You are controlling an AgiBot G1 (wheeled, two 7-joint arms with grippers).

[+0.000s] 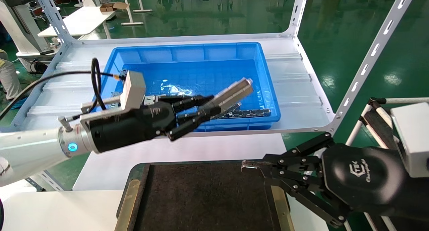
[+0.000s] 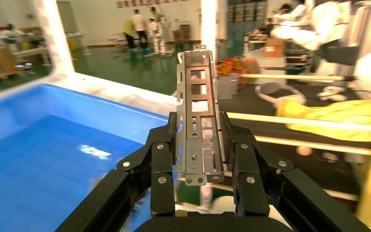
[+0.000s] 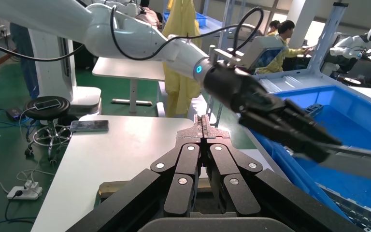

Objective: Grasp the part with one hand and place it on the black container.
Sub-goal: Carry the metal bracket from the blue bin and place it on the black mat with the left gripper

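My left gripper is shut on the part, a long silver-grey metal channel bar with rectangular cut-outs, and holds it in the air above the front of the blue bin. In the left wrist view the part stands clamped between the two black fingers. The black container, a flat black tray with tan strips, lies on the white table at the front. My right gripper is shut and empty, hovering over the tray's right edge; it also shows in the right wrist view.
A deep blue bin stands on a white metal shelf behind the table, with dark slotted bars lying in its front right corner. White shelf uprights rise at the right and back. A white table bears the tray.
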